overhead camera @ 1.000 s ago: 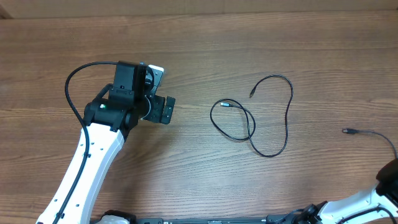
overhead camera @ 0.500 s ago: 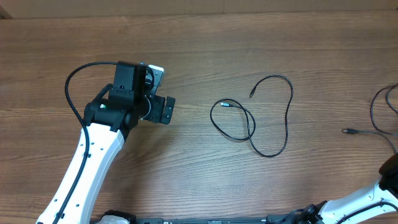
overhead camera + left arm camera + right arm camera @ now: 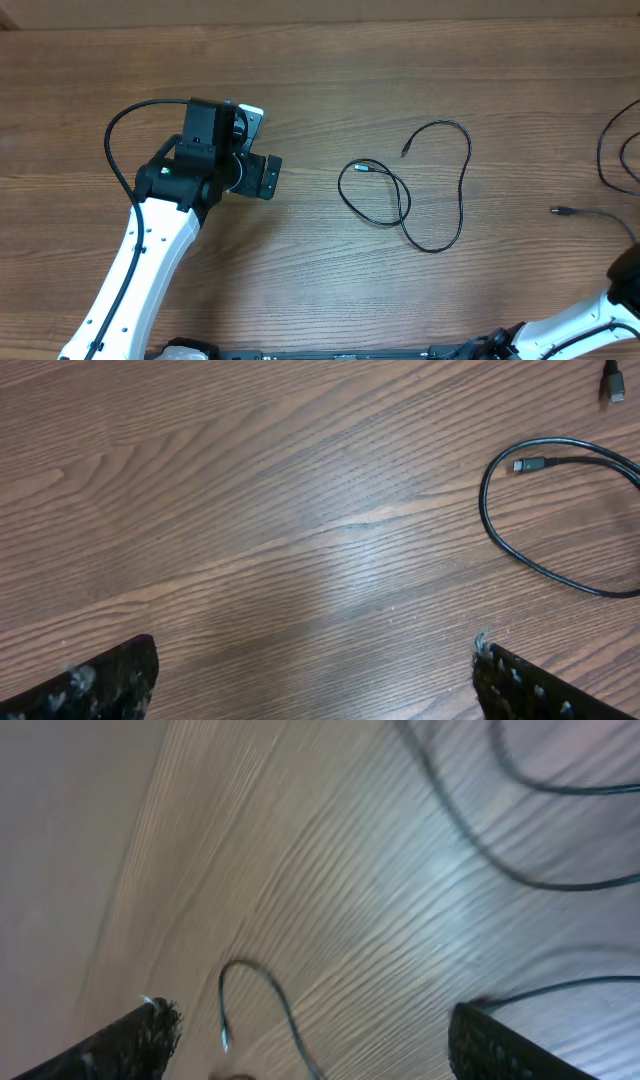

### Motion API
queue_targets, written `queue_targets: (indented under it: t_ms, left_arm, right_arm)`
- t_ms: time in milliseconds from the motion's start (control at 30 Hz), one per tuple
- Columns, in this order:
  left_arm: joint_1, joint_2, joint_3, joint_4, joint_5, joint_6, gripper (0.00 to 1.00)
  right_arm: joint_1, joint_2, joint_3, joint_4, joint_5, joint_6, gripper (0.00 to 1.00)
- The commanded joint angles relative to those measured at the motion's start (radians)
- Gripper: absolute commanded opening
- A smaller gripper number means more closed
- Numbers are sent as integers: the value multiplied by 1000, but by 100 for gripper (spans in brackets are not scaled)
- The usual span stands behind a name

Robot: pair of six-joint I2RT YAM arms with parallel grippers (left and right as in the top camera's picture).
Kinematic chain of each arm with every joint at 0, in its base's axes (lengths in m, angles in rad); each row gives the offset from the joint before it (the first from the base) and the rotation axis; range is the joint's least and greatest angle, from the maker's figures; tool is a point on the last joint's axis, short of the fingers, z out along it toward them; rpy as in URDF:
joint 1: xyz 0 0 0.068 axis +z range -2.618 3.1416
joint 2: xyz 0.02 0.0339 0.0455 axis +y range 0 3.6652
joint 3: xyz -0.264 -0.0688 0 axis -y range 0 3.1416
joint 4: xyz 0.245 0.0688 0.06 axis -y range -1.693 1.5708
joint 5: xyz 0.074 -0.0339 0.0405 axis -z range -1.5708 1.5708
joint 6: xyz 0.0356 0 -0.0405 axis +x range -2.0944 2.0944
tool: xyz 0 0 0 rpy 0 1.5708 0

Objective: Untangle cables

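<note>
A thin black cable (image 3: 432, 190) lies in loose loops at the table's middle, both its plug ends free. In the left wrist view its loop (image 3: 520, 550) and one plug (image 3: 521, 465) lie far right. A second cable (image 3: 585, 212) lies at the right, with a loop (image 3: 604, 150) at the right edge. My left gripper (image 3: 262, 148) (image 3: 315, 685) hovers open left of the middle cable, over bare wood. My right gripper (image 3: 310, 1040) is open, with nothing between its fingers. A blurred cord with a plug tip (image 3: 223, 1040) lies on the table beyond it, and more strands (image 3: 520, 870) curve at the upper right.
The wooden table (image 3: 320, 60) fills the view. The left arm's thick black cable (image 3: 115, 140) arcs over its wrist. The right arm's white link (image 3: 590, 320) shows at the bottom right corner.
A loop of the right-hand cable has come into view at the right edge and its strand has shifted. My right gripper has opened. The left arm and the middle cable have not moved.
</note>
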Motion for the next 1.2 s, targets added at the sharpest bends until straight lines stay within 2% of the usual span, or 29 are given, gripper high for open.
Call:
queue_targets:
  t_ms: [0,100,267,300,333,367,633,900,1167]
  left_arm:
    - [4,3,9,1,-3,12,100]
    - [4,3,9,2,-3,12,100]
    - [4,3,9,2,-3,12,99]
    - [4,3,9,2,-3,12,100]
    - [4,3,9,2,-3,12,99]
    - [4,3,9,1,-3,12,100]
    - [4,3,9,2,-3,12,100]
    - [4,3,9,2,-3,12,99]
    - [4,3,9,2,-3,12,100]
  right_arm:
    - [86,1,-2,-49,-47,-95,85]
    - [175,1,-2,-98,-39,-114,85]
    - [351,1,-2,-219,-39,-293,82]
    - [374,1,-2,-232,-39,-310,85]
    - [410,1,-2,-247,-36,-329,100]
    - [453,1,-2,-258,-19,-335,100]
    - [734,1,-3,-314,120,-331,100]
    - [887,1,-4,-294,154,-327,100]
    - [970,1,-43,-268,154,-274,100]
